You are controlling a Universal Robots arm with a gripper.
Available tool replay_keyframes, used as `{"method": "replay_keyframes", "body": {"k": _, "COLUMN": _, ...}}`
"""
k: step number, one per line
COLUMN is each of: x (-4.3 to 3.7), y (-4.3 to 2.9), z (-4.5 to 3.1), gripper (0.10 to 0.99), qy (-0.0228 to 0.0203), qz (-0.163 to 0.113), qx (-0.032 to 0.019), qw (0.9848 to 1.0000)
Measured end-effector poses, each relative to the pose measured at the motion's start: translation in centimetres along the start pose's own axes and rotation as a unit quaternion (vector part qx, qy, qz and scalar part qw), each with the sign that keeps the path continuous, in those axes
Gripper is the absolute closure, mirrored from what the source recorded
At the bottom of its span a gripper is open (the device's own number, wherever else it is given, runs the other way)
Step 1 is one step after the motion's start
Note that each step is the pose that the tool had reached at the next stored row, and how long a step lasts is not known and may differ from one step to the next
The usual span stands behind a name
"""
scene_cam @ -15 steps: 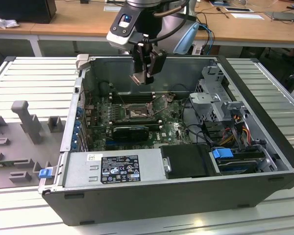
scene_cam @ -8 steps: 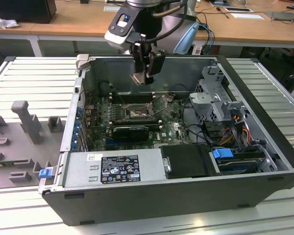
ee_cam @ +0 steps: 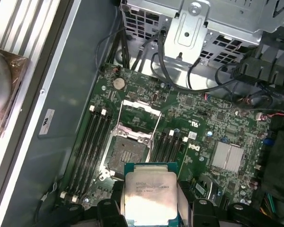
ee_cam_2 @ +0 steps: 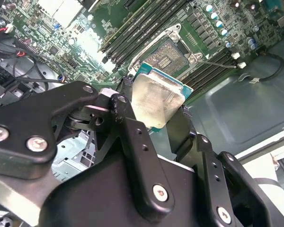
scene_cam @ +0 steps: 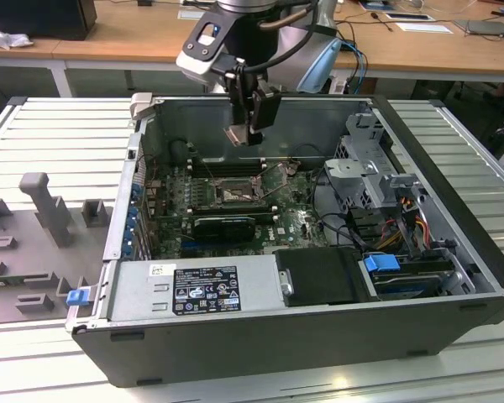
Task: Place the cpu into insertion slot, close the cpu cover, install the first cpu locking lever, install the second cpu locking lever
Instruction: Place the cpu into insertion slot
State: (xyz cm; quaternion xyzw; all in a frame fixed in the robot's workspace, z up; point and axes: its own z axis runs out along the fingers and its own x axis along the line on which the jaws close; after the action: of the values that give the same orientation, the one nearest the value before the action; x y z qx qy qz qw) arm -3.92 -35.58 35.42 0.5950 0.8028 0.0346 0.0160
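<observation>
My gripper (scene_cam: 250,126) hangs above the open computer case, shut on the cpu (scene_cam: 240,136). In both wrist views the cpu (ee_cam: 150,191) (ee_cam_2: 155,97) is a silvery square chip with a teal edge, pinched between the black fingers (ee_cam: 109,210). Below it on the green board lies the insertion slot (ee_cam: 127,153) (ee_cam_2: 168,54) (scene_cam: 233,195), its dull contact bed bare. The cpu cover (ee_cam: 141,106) is swung open and rests just beyond the slot. A thin wire locking lever (ee_cam_2: 213,61) stands free beside the slot.
Black memory slots (ee_cam: 92,142) flank the socket on both sides. A metal drive cage (scene_cam: 361,168) with cables stands at the exterior view's right, and a power supply (scene_cam: 206,287) along the near wall. A black card (scene_cam: 223,225) lies in front of the socket.
</observation>
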Motion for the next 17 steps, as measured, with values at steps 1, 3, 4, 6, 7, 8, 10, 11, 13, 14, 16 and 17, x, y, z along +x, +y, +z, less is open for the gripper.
{"method": "replay_keyframes", "body": {"k": 1, "x": 0.0, "y": 0.0, "z": 0.01, "gripper": 0.557, "qy": -0.0002, "qz": 0.003, "qx": -0.0001, "qw": 1.0}}
{"method": "replay_keyframes", "body": {"k": 3, "x": 0.0, "y": 0.0, "z": 0.04, "gripper": 0.557, "qy": -0.0012, "qz": 0.016, "qx": -0.0003, "qw": 0.9999}}
{"method": "replay_keyframes", "body": {"k": 4, "x": 0.0, "y": 0.0, "z": 0.07, "gripper": 0.557, "qy": -0.0017, "qz": 0.023, "qx": -0.0003, "qw": 0.9997}}
{"method": "replay_keyframes", "body": {"k": 6, "x": 0.0, "y": -0.01, "z": 0.19, "gripper": 0.557, "qy": -0.002, "qz": 0.026, "qx": -0.0004, "qw": 0.9997}}
{"method": "replay_keyframes", "body": {"k": 7, "x": 0.0, "y": -0.01, "z": 0.22, "gripper": 0.557, "qy": -0.002, "qz": 0.026, "qx": -0.0004, "qw": 0.9997}}
{"method": "replay_keyframes", "body": {"k": 8, "x": 0.0, "y": -0.02, "z": 0.25, "gripper": 0.557, "qy": -0.002, "qz": 0.026, "qx": -0.0004, "qw": 0.9997}}
{"method": "replay_keyframes", "body": {"k": 10, "x": -0.01, "y": -0.03, "z": 0.33, "gripper": 0.557, "qy": -0.002, "qz": 0.026, "qx": -0.0003, "qw": 0.9996}}
{"method": "replay_keyframes", "body": {"k": 11, "x": -0.01, "y": -0.03, "z": 0.35, "gripper": 0.557, "qy": -0.0021, "qz": 0.027, "qx": -0.0004, "qw": 0.9996}}
{"method": "replay_keyframes", "body": {"k": 13, "x": -0.01, "y": -0.03, "z": 0.4, "gripper": 0.557, "qy": -0.002, "qz": 0.027, "qx": -0.0004, "qw": 0.9996}}
{"method": "replay_keyframes", "body": {"k": 14, "x": -0.01, "y": -0.03, "z": 0.44, "gripper": 0.557, "qy": -0.002, "qz": 0.027, "qx": -0.0004, "qw": 0.9996}}
{"method": "replay_keyframes", "body": {"k": 16, "x": -0.01, "y": -0.04, "z": 0.51, "gripper": 0.557, "qy": -0.002, "qz": 0.027, "qx": -0.0004, "qw": 0.9996}}
{"method": "replay_keyframes", "body": {"k": 17, "x": -0.01, "y": -0.04, "z": 0.54, "gripper": 0.557, "qy": -0.002, "qz": 0.027, "qx": -0.0004, "qw": 0.9996}}
